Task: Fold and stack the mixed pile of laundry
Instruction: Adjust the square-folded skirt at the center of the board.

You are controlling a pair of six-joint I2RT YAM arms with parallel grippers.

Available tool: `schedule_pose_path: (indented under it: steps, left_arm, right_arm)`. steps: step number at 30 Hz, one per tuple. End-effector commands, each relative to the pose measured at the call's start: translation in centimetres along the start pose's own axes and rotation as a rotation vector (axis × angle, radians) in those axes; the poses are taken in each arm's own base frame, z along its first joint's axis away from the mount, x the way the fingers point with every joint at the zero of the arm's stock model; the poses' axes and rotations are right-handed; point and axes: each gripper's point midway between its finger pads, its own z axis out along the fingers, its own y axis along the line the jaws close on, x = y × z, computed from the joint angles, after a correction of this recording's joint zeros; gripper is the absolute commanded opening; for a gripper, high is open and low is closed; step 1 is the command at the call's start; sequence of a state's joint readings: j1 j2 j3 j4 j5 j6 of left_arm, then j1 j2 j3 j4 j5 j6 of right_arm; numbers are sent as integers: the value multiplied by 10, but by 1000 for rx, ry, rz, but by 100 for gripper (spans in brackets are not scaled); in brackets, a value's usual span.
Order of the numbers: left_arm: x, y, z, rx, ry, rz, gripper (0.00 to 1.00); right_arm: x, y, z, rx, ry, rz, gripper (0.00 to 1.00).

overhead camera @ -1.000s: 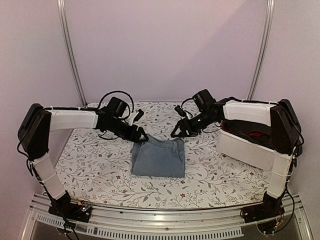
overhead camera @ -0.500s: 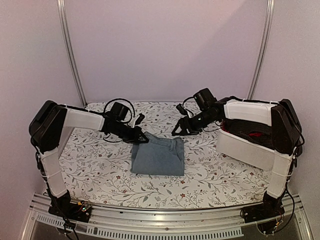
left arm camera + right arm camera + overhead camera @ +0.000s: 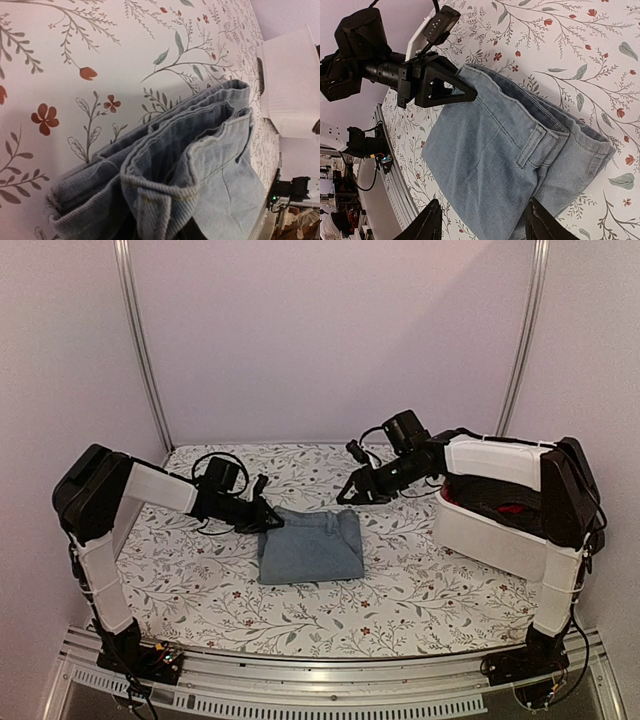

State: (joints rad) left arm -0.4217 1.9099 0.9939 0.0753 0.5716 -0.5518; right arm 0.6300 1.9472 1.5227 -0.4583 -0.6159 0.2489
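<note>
A folded light blue denim piece [image 3: 310,545] lies in the middle of the floral table cover [image 3: 200,570]. My left gripper [image 3: 268,523] sits low at its far left corner, shut on the waistband. In the left wrist view the denim piece [image 3: 215,165] fills the lower frame and runs down between the jaws. The right wrist view shows the left gripper [image 3: 467,92] clamped on that corner of the denim piece [image 3: 490,160]. My right gripper [image 3: 352,492] hovers open beyond the denim's far right corner, holding nothing; its fingertips [image 3: 431,222] frame the cloth from above.
A white plastic bin [image 3: 490,530] stands at the right edge under the right arm, with dark and red cloth [image 3: 505,505] inside. It also shows as the white bin [image 3: 292,85] in the left wrist view. A metal rail runs along the table's near edge.
The left gripper closed on the denim's far left corner and drew left, sliding the denim slightly that way. The right gripper kept hovering by the far right corner.
</note>
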Motion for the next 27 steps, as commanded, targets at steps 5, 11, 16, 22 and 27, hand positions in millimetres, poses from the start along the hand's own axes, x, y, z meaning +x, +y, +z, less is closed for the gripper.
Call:
schedule_pose_path:
  steps: [5, 11, 16, 22, 27]
  left_arm:
    - [-24, 36, -19, -228, -58, -44, 44]
    - [-49, -11, -58, -154, -145, 93, 55]
    - [-48, -52, -62, -17, -137, 144, 55]
    - [-30, -64, -33, 111, -97, 109, 54]
    - [-12, -4, -3, 4, -49, -31, 54]
  right_arm:
    - [-2, 23, 39, -73, 30, -32, 51]
    - [-8, 29, 46, -108, 29, -31, 44]
    - [-8, 33, 60, -143, 42, -21, 43]
    - [3, 8, 90, -118, 83, 19, 42]
    - [17, -32, 111, -7, 115, 52, 41]
